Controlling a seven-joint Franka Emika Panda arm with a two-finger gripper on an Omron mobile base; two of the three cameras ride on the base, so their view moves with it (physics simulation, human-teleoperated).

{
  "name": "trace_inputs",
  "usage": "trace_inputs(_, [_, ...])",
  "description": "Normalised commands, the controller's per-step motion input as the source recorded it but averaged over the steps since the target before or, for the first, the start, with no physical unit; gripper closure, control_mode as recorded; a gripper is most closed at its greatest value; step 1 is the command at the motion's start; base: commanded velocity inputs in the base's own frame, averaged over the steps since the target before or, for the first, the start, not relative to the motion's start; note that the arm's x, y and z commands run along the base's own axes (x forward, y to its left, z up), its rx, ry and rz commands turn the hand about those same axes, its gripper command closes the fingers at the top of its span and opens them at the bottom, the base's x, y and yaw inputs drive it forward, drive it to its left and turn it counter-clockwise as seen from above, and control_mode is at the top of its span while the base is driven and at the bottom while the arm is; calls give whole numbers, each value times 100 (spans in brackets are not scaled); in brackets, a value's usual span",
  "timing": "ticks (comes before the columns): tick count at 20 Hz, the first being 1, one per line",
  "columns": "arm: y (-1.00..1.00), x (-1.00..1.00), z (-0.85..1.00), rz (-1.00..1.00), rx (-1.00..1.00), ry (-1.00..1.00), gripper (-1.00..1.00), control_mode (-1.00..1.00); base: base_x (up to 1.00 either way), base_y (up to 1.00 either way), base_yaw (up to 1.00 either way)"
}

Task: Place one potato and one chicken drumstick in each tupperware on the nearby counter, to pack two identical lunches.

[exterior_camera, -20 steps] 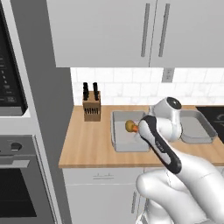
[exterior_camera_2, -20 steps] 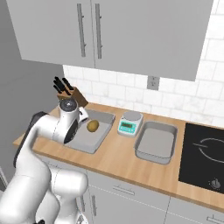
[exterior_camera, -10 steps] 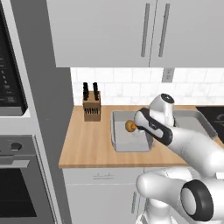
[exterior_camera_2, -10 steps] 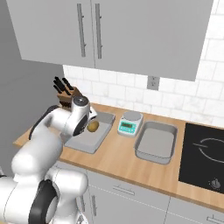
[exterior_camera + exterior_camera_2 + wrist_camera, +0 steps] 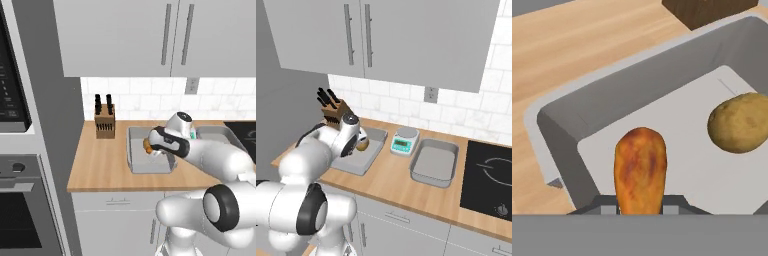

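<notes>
1. The counter (image 5: 391, 187) is a long light-brown wooden top over pale grey cabinet fronts.
2. A wooden knife block (image 5: 105, 122) stands on it near the left end, by the tiled wall.
3. Just beside the block lies one grey tupperware (image 5: 131, 155).
4. A white-and-teal digital scale (image 5: 404, 140) sits between that container and the second tupperware (image 5: 434, 162).
5. A black cooktop (image 5: 489, 174) is set into the top at the right end.
</notes>
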Motion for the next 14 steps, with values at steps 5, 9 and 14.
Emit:
trace_inputs(5, [0,42,-26,0,0,0,100,-100,0,0,0])
trace_inputs(9, [0,47,-30,0,0,0,100,-100,0,0,0])
trace_inputs(14, [0,51,-22,0,0,1,100,-100,0,0,0])
